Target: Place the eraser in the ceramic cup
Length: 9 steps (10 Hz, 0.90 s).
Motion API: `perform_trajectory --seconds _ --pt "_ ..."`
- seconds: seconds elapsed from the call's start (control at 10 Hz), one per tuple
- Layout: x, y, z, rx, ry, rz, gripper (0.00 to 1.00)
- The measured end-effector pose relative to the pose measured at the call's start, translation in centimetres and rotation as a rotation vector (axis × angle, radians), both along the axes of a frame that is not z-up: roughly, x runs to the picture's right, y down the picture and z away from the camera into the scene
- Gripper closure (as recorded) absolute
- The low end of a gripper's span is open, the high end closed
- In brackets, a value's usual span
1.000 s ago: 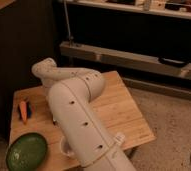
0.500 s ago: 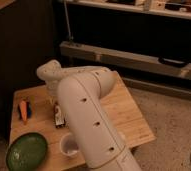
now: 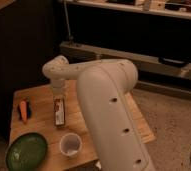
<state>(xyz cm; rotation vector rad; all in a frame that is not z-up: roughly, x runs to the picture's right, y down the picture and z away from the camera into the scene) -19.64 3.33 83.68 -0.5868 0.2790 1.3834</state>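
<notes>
The eraser (image 3: 59, 111), a long dark block with a white label face, stands on end over the wooden table (image 3: 39, 95), left of centre. My gripper (image 3: 58, 98) points down from the white wrist and is shut on the eraser's upper end. The ceramic cup (image 3: 70, 145), small, pale and round, stands near the table's front edge, just below and slightly right of the eraser. My thick white arm runs from the lower right up to the wrist and hides the right part of the table.
A green round plate (image 3: 26, 151) sits at the table's front left corner. An orange carrot-like item (image 3: 23, 111) lies at the left edge. Dark shelving (image 3: 139, 55) stands behind the table, with speckled floor (image 3: 174, 120) to the right.
My arm has swung up and to the right, uncovering the cup and the eraser. The eraser sits slightly higher than half a second ago.
</notes>
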Motion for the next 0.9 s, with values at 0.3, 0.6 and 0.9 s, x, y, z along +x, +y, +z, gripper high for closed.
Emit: perform_trajectory --seconds 0.3,0.6,0.9 --pt "2.8 -0.7 -5.2 0.08 -0.033 0.05 1.0" --pt "5.1 0.4 -9.8 0.179 -0.053 0.106 1.0" --pt "7.2 0.1 -12.2 0.306 -0.062 0.177 1.0"
